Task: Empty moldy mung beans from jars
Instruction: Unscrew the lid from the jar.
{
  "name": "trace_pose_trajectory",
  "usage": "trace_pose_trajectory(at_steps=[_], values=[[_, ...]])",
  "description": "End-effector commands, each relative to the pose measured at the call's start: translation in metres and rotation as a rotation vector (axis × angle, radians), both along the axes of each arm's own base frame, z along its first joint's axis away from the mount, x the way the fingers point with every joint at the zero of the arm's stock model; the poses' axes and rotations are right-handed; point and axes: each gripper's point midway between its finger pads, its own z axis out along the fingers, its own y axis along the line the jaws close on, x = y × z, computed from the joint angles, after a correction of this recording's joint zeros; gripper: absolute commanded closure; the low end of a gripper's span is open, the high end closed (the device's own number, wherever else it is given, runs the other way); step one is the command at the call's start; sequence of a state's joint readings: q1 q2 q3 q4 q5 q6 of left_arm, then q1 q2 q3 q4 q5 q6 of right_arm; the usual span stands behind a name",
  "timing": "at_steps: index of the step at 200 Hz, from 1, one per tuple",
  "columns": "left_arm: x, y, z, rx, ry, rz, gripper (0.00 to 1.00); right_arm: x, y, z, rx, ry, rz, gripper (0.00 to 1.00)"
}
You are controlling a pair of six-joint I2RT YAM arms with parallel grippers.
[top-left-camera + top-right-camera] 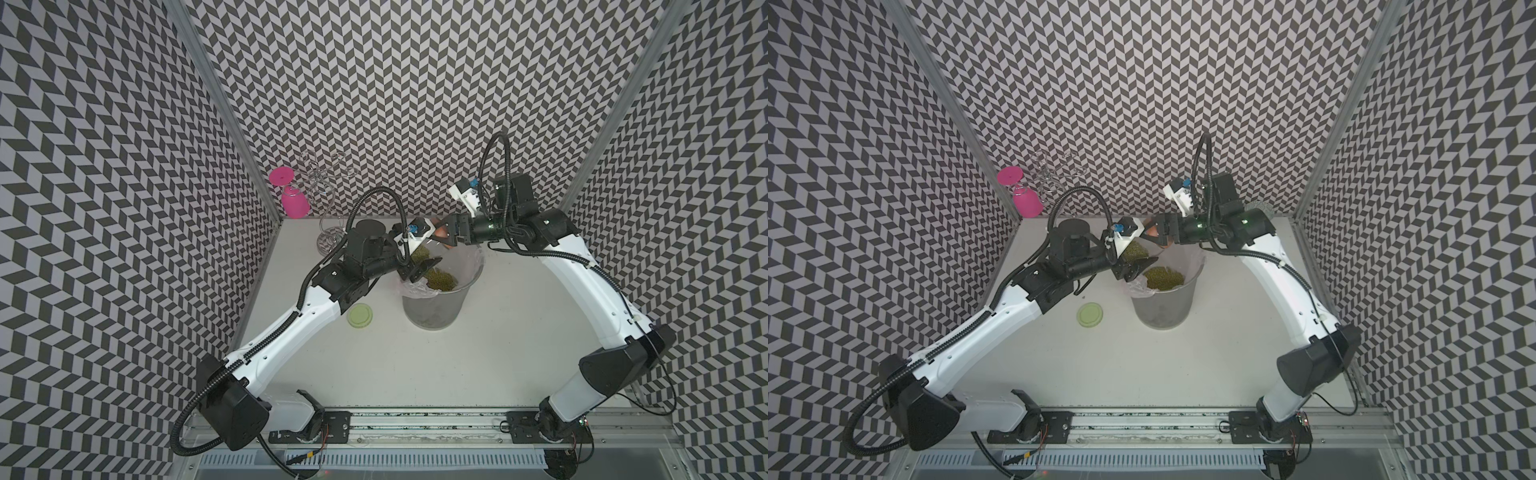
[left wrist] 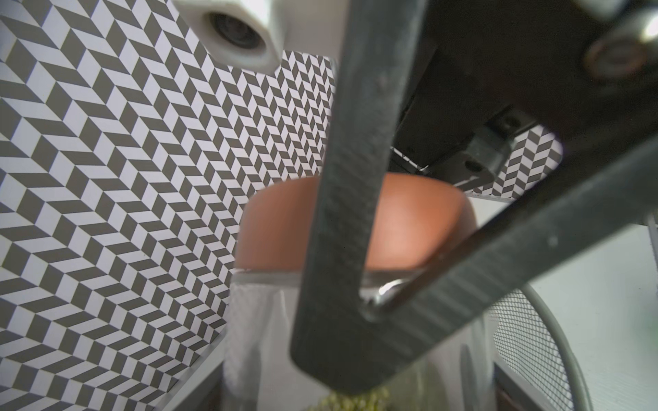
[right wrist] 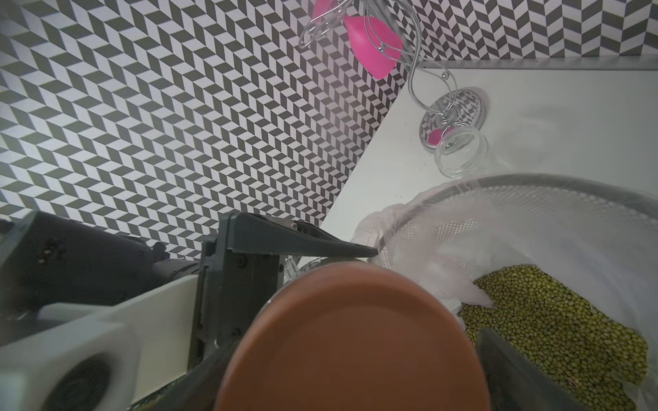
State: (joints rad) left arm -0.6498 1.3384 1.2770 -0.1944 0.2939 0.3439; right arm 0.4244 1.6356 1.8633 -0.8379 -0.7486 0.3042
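Observation:
My left gripper (image 1: 422,262) is shut on a clear glass jar (image 1: 420,252) that still holds mung beans. It holds the jar tilted above the far-left rim of the grey lined bin (image 1: 473,270). The jar's orange-brown lid (image 3: 349,320) is on, and it points toward my right gripper (image 1: 444,235). That gripper's fingers stand on either side of the lid, and contact is unclear. A heap of mung beans (image 1: 1163,276) lies inside the bin. A second jar (image 3: 461,154) stands empty and lidless on the table. Its pale green lid (image 1: 360,316) lies flat left of the bin.
A pink goblet (image 1: 293,203) hangs upside down on a wire rack (image 1: 328,174) in the back left corner. The rack's round base (image 3: 455,114) is right beside the empty jar. Patterned walls close in the back and both sides.

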Motion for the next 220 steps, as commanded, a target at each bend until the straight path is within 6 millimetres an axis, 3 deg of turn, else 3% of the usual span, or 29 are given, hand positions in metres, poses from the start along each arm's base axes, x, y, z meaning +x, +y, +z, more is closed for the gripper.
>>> trace_pose_trajectory(at_steps=[1,13,53,79,120,150,190,220], values=[[-0.006,0.005,0.055,-0.085,-0.171,0.020,0.84,0.007,-0.002,0.003,-0.005,-0.032,-0.023,0.17],[-0.007,0.006,0.055,-0.085,-0.176,0.022,0.84,0.004,-0.001,0.007,0.003,-0.044,-0.015,0.17],[-0.007,0.010,0.059,-0.089,-0.191,0.041,0.86,-0.002,-0.003,0.018,0.029,-0.065,-0.005,0.05],[-0.009,0.012,0.061,-0.092,-0.198,0.044,0.86,-0.001,-0.004,0.019,0.033,-0.063,-0.012,0.05],[-0.009,0.013,0.061,-0.091,-0.200,0.048,0.86,-0.002,-0.008,0.026,0.052,-0.084,-0.022,0.18],[-0.010,0.013,0.061,-0.094,-0.198,0.048,0.87,-0.006,-0.006,0.027,0.069,-0.084,-0.003,0.33],[-0.016,0.007,0.065,-0.113,-0.169,-0.001,0.88,-0.016,-0.003,0.029,0.086,-0.162,0.077,0.43],[-0.026,0.003,0.070,-0.141,-0.120,-0.063,0.90,-0.037,0.000,0.037,0.112,-0.308,0.211,0.45]])
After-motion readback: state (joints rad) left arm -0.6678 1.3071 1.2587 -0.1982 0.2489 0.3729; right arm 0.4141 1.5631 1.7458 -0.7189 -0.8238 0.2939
